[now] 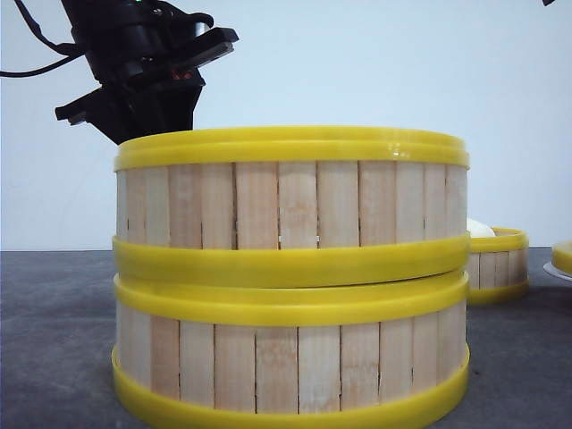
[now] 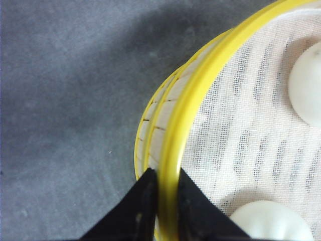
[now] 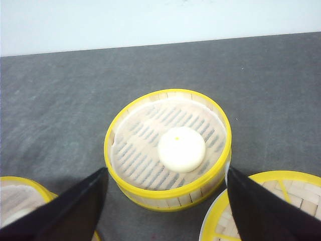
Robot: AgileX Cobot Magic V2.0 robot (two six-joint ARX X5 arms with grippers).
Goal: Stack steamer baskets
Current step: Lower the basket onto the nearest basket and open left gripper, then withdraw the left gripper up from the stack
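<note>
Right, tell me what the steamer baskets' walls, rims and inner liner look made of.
Walls of the stacked round slatted steamer baskets: pale vertical slats with grain, apparently wood or bamboo, matte. Thick yellow rims: glossy with highlights, likely plastic. White liner inside: open-weave mesh, probably cloth gauze. The left tool pinches that rim.

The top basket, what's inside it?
The top basket holds a white cloth liner and two white buns, both partly cut off. The rest is out of view.
</note>
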